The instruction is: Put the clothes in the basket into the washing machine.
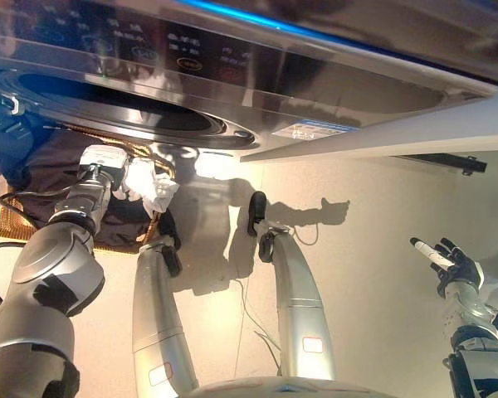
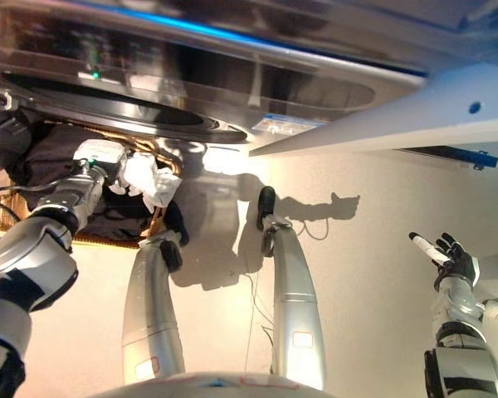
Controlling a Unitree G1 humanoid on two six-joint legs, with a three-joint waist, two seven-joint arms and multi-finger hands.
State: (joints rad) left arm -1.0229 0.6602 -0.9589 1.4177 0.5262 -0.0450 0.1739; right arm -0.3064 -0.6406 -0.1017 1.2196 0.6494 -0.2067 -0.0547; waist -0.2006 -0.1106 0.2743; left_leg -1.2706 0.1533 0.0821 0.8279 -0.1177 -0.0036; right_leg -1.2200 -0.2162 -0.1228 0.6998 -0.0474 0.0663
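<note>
You see the L hand (image 1: 141,184) down in the basket (image 1: 8,222), pinching white cloth (image 1: 153,189) at its right edge; R hand (image 1: 448,264) spread, over bare floor (image 1: 373,274). Washer (image 1: 232,75) above.

You've got a glossy brushed-metal washer (image 1: 232,75) up top, mirror-shiny around the drum rim. The basket (image 1: 8,222) looks woven, rough wicker. You can see dark matt cloth (image 1: 58,166) piled in it, plus a crumpled white cloth (image 1: 149,186), soft-looking. The floor (image 1: 365,249) is smooth, pale, slight sheen.
</note>
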